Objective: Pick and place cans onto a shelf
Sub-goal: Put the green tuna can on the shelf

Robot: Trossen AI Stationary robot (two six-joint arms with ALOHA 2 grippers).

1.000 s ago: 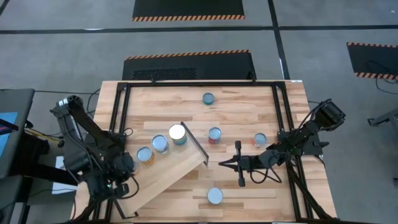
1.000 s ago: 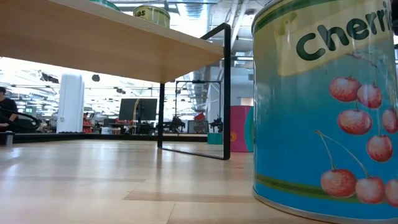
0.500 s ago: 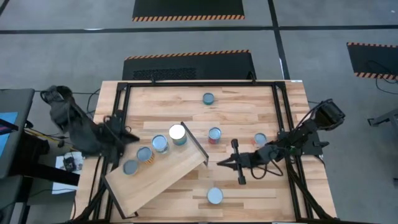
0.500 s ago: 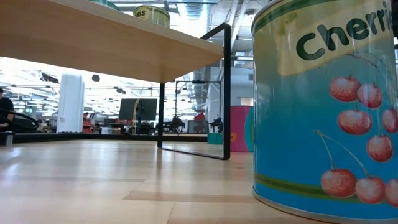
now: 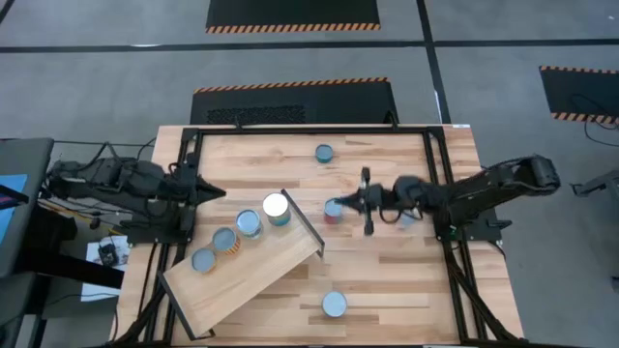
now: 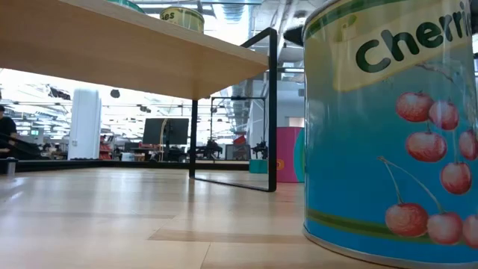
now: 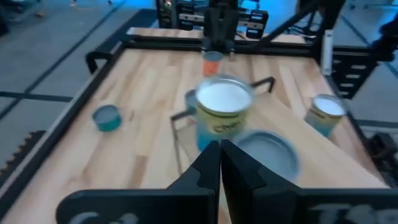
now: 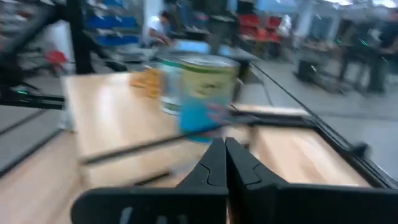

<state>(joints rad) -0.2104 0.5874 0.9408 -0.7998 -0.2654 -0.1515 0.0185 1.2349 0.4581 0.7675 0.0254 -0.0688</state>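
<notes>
The light-wood shelf (image 5: 261,271) stands aslant at the table's near left, raised on dark legs (image 6: 272,112). Several cans stand in a row on it, from a white-topped one (image 5: 276,206) (image 7: 224,112) (image 8: 199,93) down to one near its left end (image 5: 203,259). A red-labelled can (image 5: 334,211), a can (image 5: 324,152) near the far edge and a cherry can (image 5: 334,304) (image 6: 388,127) near the near edge stand on the table. My right gripper (image 5: 340,204) (image 8: 217,152) is shut, its tip well above the red can's height. My left gripper (image 5: 219,194) (image 7: 220,155) is shut and empty, left of the shelf's cans. My right gripper's shut fingertips stand at the red-labelled can's right edge (image 5: 338,207) in the high view, coming level from the table's right. They do not touch the can.
A black frame (image 5: 309,130) runs around the tabletop. The shelf's dark raised edge (image 5: 302,220) stands between the white-topped can and the red can. Bare tabletop lies at the near right (image 5: 406,280). A person shows far off in the room (image 6: 6,127).
My left gripper has drawn back from the shelf's near-left end toward the table's far edge, leaving a can standing there. My right gripper has gone toward the far edge and a little left, well above the red can's height, and its arm now covers a can farther right.
</notes>
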